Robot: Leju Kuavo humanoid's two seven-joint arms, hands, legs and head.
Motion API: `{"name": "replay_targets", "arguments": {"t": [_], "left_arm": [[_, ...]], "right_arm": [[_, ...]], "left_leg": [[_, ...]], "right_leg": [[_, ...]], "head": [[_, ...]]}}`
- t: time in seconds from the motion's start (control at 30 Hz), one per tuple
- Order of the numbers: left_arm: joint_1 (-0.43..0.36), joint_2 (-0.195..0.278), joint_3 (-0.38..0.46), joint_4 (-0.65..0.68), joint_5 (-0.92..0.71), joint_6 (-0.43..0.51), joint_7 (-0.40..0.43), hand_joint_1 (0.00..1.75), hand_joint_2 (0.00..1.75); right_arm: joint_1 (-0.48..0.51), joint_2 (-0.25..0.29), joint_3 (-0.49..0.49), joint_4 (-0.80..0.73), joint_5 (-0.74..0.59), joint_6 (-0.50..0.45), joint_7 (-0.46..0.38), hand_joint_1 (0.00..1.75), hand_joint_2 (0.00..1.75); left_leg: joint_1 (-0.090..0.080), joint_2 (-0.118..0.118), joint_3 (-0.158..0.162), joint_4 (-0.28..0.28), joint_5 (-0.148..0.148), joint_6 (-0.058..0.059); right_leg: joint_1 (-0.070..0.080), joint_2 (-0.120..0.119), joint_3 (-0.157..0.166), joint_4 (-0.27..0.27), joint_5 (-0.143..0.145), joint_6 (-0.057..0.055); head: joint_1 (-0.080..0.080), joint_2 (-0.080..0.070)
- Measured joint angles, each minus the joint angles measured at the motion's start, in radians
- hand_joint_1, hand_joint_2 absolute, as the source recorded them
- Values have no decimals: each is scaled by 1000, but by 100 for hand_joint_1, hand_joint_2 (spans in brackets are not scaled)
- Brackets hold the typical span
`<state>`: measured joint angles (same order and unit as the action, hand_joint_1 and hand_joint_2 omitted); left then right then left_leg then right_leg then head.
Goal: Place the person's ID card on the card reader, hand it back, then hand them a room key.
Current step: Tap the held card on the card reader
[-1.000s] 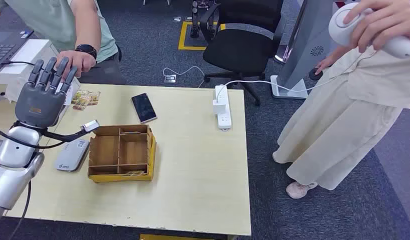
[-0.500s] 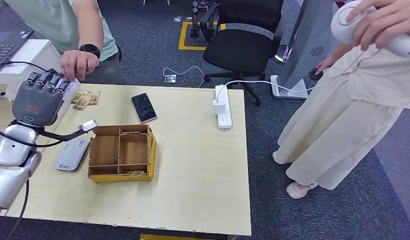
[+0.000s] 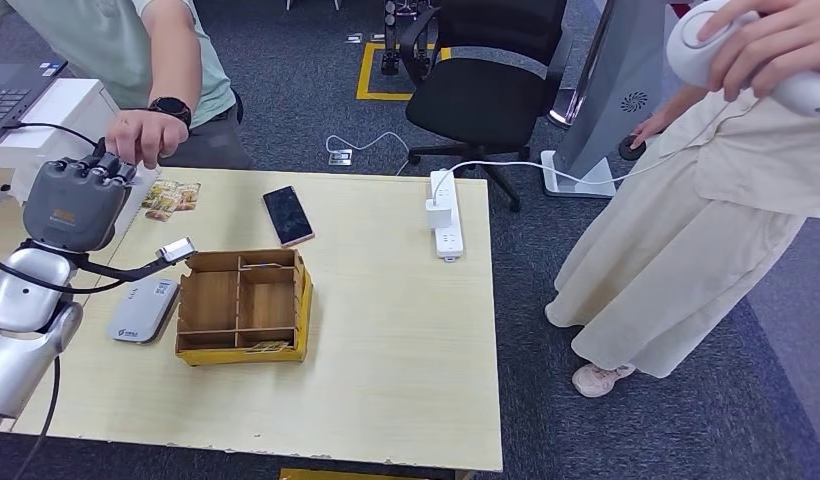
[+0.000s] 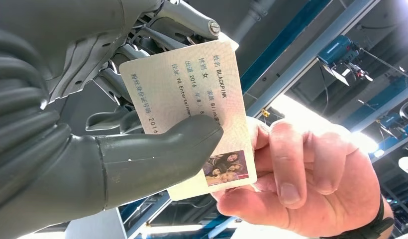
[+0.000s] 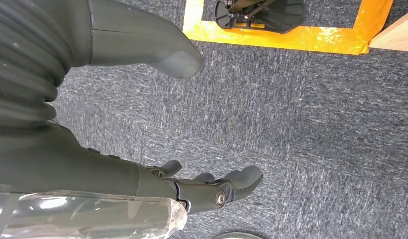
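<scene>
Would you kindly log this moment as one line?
left hand: grips ID card | person's hand: also holds card | right hand: open, over floor

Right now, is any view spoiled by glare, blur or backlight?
Head view: even lighting, sharp. Left wrist view: bright ceiling lights flare behind the person's hand, yet the ID card in the left hand reads clearly. Right wrist view: the right hand is crisp, carpet sharp.
</scene>
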<state>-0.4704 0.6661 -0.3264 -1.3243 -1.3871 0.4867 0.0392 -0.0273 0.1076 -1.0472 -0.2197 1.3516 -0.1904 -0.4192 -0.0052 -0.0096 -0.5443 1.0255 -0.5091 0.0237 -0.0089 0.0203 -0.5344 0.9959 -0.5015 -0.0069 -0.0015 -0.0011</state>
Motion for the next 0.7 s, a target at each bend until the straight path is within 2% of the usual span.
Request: {"name": "replay_targets", "arguments": {"t": [0.43,0.7], "left_arm": [[1,1,0,0,28,29,-18,175,175],[49,39,5,-1,76,49,-35,175,175]], "right_arm": [[0,0,1,0,1,-1,0,0,175],[0,-1,2,0,1,-4,0,0,175]], "left_leg": [[0,0,0,0,0,0],[0,0,0,0,0,0]], "right_leg": [[0,0,0,0,0,0],[0,0,0,0,0,0]], "head": [[0,0],[0,0]]}}
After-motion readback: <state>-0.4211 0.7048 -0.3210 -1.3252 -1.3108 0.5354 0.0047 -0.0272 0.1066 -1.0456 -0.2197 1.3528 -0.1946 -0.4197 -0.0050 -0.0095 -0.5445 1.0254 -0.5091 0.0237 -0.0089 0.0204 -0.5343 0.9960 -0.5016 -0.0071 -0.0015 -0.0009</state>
